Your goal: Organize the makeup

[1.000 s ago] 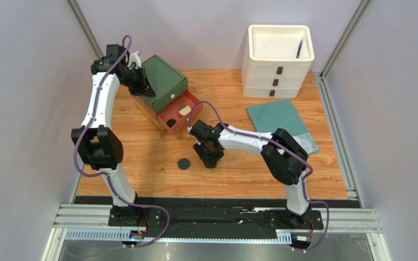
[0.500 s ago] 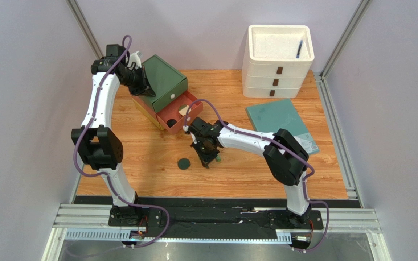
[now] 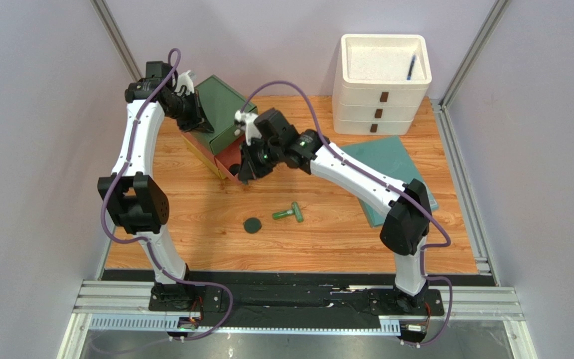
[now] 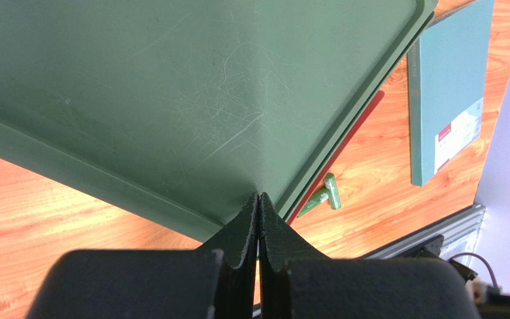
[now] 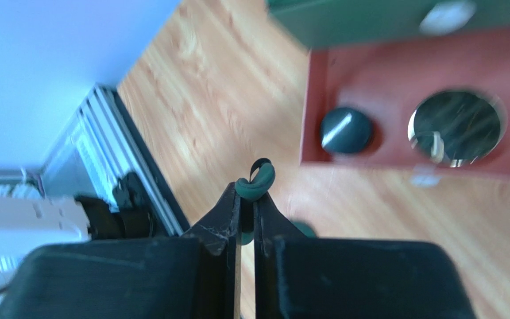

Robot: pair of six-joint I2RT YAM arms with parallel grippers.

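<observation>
Right jaws: clenched, only a thin slit between the fingertips [image 5: 228, 211], with a small dark green piece [image 5: 256, 182] pinched across the very tips. The wrist picture is blurred, and I cannot tell what the piece is. The tips hang at the near corner of the red drawer [image 3: 225, 159], which stands pulled out from under the green box [image 3: 226, 112] at the back left of the tabletop [image 3: 342, 239]. Inside the drawer, seen past my tips, are a dark round jar [image 5: 346, 131] in one corner and, just beside it, a gold-rimmed jar [image 5: 456, 126] with a shiny top. The two do not touch.

Left jaws: clenched on nothing, fingertips [image 4: 248, 219] pressed together, held over the scratched lid of the green box near its edge. I cannot tell whether the tips touch the lid.

Makeup outside the drawer: a bright green T-shaped thing lies on the bare wood in front of the drawer, crosspiece to the right. A dark green compact [image 3: 252, 225] lies flat near the T-shaped thing, on its left, not touching it. Both lie apart from my jaws.

Elsewhere: a teal book [image 3: 402, 161] lies flat on the right side, my right arm crossing over it. A white drawer unit [image 3: 382, 97] stands at the back right, a blue pen [image 3: 411, 67] in its open top tray.
</observation>
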